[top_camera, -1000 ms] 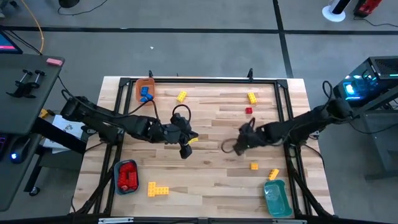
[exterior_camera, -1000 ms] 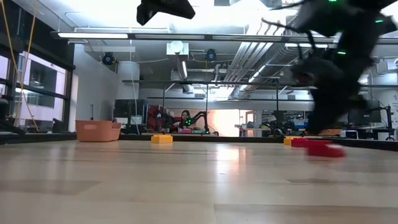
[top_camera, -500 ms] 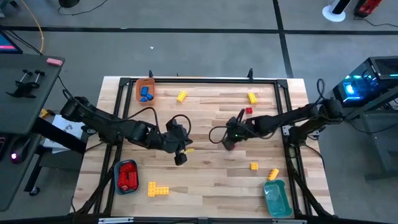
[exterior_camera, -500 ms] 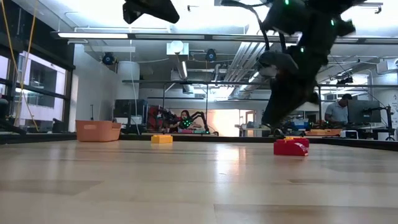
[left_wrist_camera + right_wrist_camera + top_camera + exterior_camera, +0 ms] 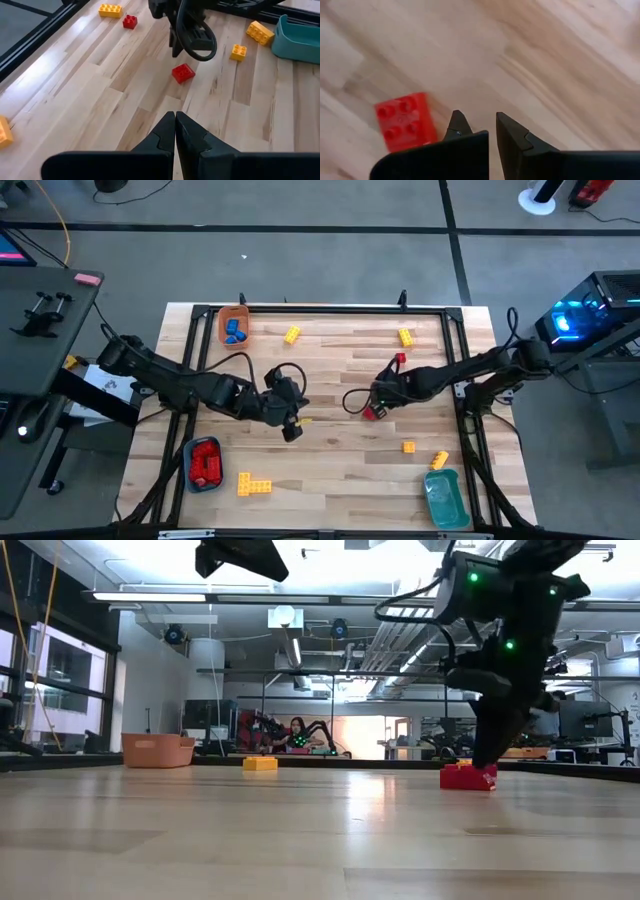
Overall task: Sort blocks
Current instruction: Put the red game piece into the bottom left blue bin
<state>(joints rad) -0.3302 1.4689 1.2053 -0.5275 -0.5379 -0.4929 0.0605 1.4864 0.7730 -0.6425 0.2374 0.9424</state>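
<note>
Hovering low over the pale wood-plank table (image 5: 330, 450), the right gripper (image 5: 479, 131) stands slightly parted just beside a small studded red plastic block (image 5: 404, 121); the left gripper (image 5: 175, 131), mid-table, is pinched closed, empty.

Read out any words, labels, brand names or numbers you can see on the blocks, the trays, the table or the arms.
None can be read.
The red block by the right gripper shows only plain studs.
The teal tray, the table and the left gripper carry no print that shows.
</note>
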